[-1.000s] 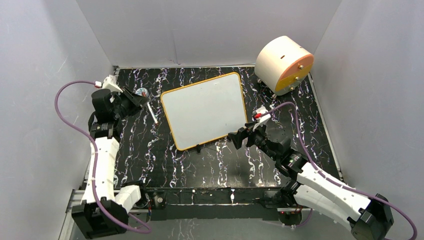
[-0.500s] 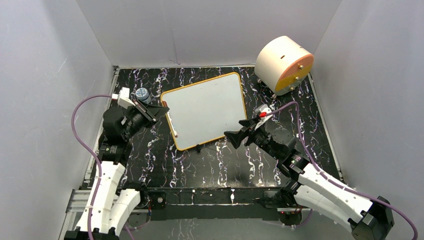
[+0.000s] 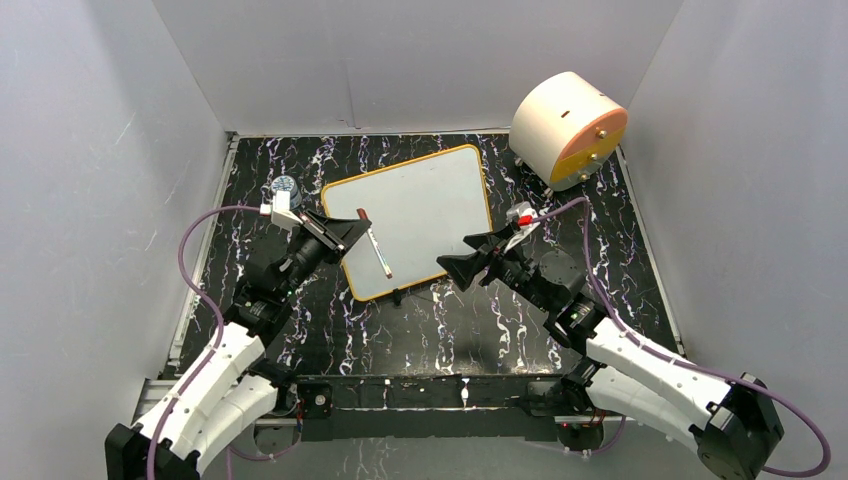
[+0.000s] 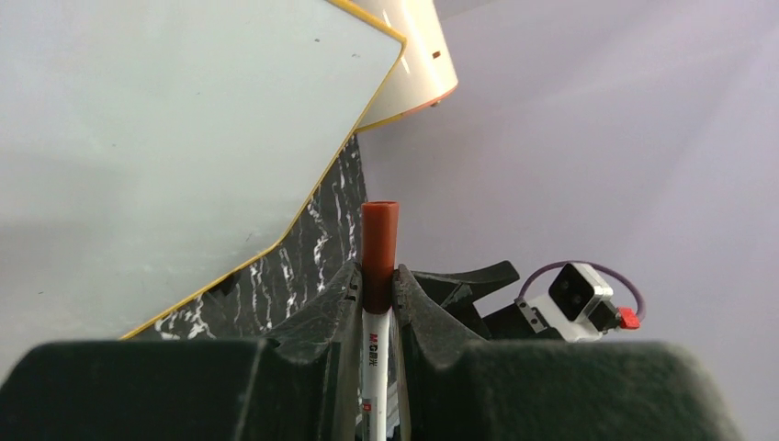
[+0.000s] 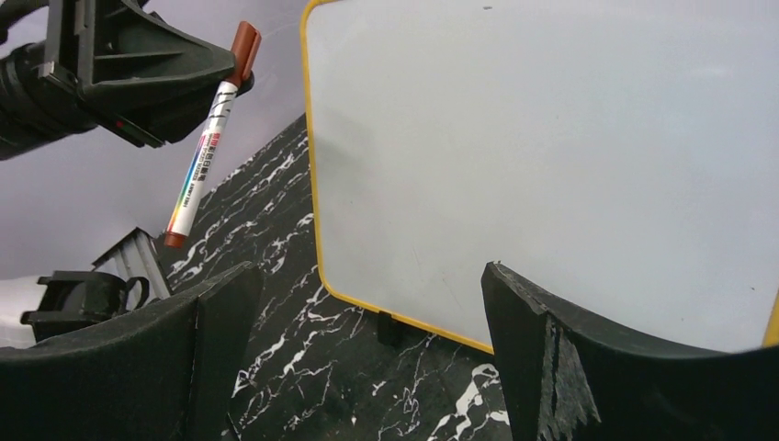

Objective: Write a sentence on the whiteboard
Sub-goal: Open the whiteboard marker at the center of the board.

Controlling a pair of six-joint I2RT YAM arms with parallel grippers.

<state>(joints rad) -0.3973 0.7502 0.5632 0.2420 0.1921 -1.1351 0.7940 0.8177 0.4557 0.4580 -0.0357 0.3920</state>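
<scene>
Top external view shows the flat white whiteboard with thin orange-yellow frame (image 3: 415, 215) blank, nothing written on it, resting at the far middle of the black marbled table (image 3: 300, 300). The left gripper (image 3: 358, 230) clamps a white marker with reddish-brown cap (image 3: 378, 250) over the board's left edge. The right gripper (image 3: 447, 268) stands wide and holds nothing, by the board's near right corner. The cap seems on, so no ink can come. A bad pull on the marker may twist it loose, and a push may shift the board.
</scene>
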